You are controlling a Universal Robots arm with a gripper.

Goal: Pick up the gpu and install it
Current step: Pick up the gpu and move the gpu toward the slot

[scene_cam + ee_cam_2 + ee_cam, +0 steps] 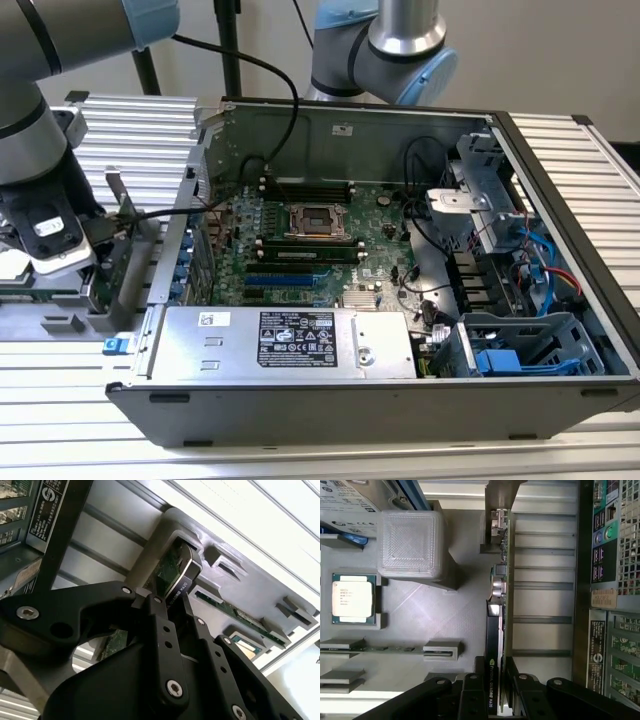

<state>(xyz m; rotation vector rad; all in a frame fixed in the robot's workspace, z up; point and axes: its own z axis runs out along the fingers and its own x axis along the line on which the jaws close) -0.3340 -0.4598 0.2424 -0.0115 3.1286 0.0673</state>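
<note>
Where the gray parts tray (pixel 445 615) lies on the ribbed metal table (pixel 560 440), just outside the open computer case (pixel 380 150) at the exterior view's left, the gripper (pixel 495 682) is down over the gpu (pixel 496 605). That card stands on its edge in a slot of the tray, not in the case. In both wrist views the two black fingers (pixel 160 625) press against its opposite faces near one end. One finger is on the black cooler side and the other on the green board side, so the gripper is clamped on the gpu. The card's silver bracket (pixel 495 522) sits at the end away from the fingers, beside an upright post of the tray. The card has not yet lifted out of its slot.

Near the card in the same tray, the first wrist view shows a square processor chip (pixel 352 597) in its own pocket. It also shows a memory stick (pixel 375 649) lying in a narrow slot and a clear ribbed plastic block (pixel 410 542). Inside the case the green motherboard (pixel 330 250) lies flat, with a silver power supply (pixel 290 340) along the near side.
</note>
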